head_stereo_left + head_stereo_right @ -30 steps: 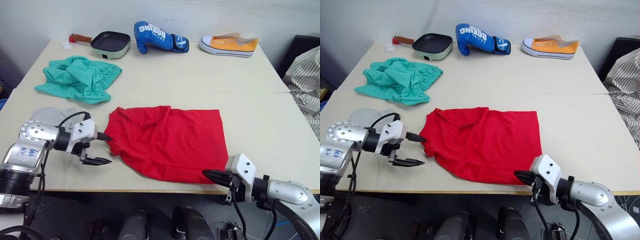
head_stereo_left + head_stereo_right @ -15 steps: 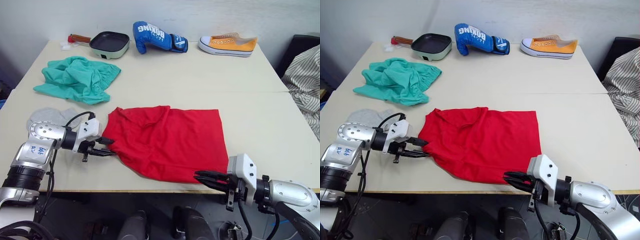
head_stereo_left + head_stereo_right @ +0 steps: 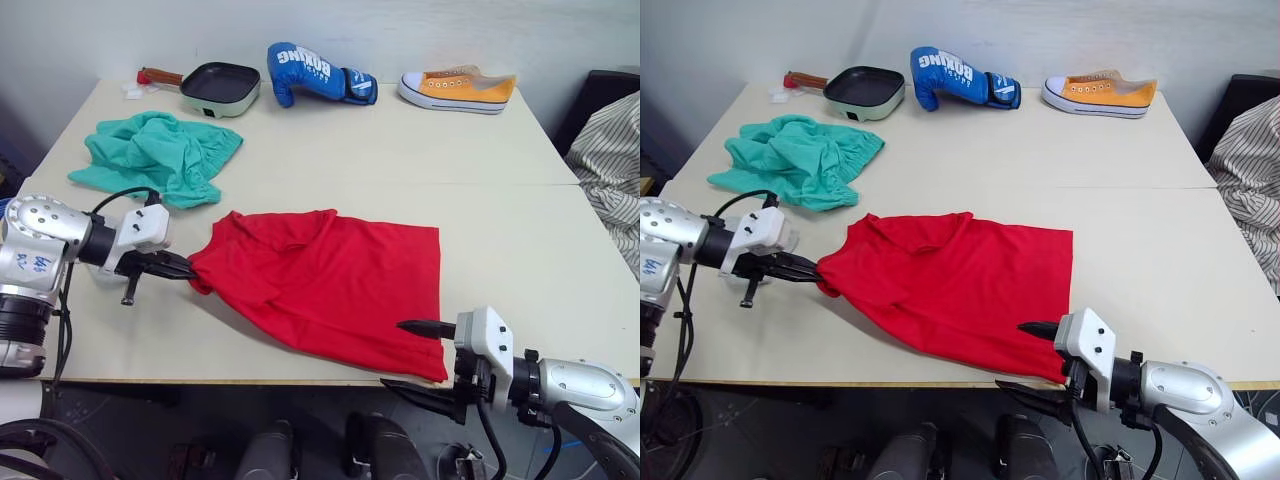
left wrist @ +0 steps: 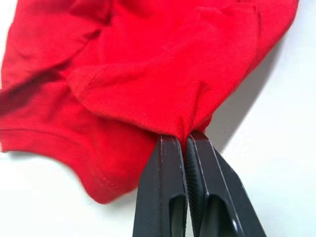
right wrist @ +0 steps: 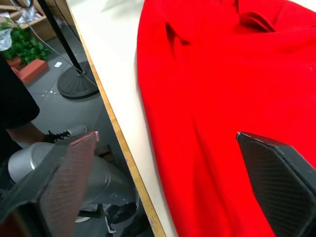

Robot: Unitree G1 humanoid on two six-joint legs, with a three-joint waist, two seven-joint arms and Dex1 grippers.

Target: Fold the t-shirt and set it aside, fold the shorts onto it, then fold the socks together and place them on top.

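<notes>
Red cotton is pinched between the two black fingers of the left gripper (image 3: 183,270), which are pressed together on a small fold at the left edge of the t-shirt (image 3: 330,285). In the left wrist view the fingers (image 4: 170,187) lie side by side with almost no gap, and the fabric rises from their tips in a tight bunch. The pinched edge is lifted a little, so a shadow lies on the table (image 3: 500,230) just under it.

Beyond this gripper, farther from the robot, the teal-green shorts (image 3: 155,155) lie crumpled, well apart from the shirt. The socks are hard to make out near the left arm, so I cannot tell how they lie.

From the pinched fold the t-shirt spreads to the right, mostly flat, and its near right corner reaches the front edge of the table.

At this corner is the right gripper (image 3: 420,358), with its jaws wide apart. The upper finger (image 3: 425,326) is over the red hem, and the lower one is below the table edge; it holds nothing. I cannot tell if the upper finger touches the cloth.

Far beyond both grippers, along the back of the table, stand a small pan (image 3: 218,86), a blue boxing glove (image 3: 315,73) and an orange sneaker (image 3: 458,90).
</notes>
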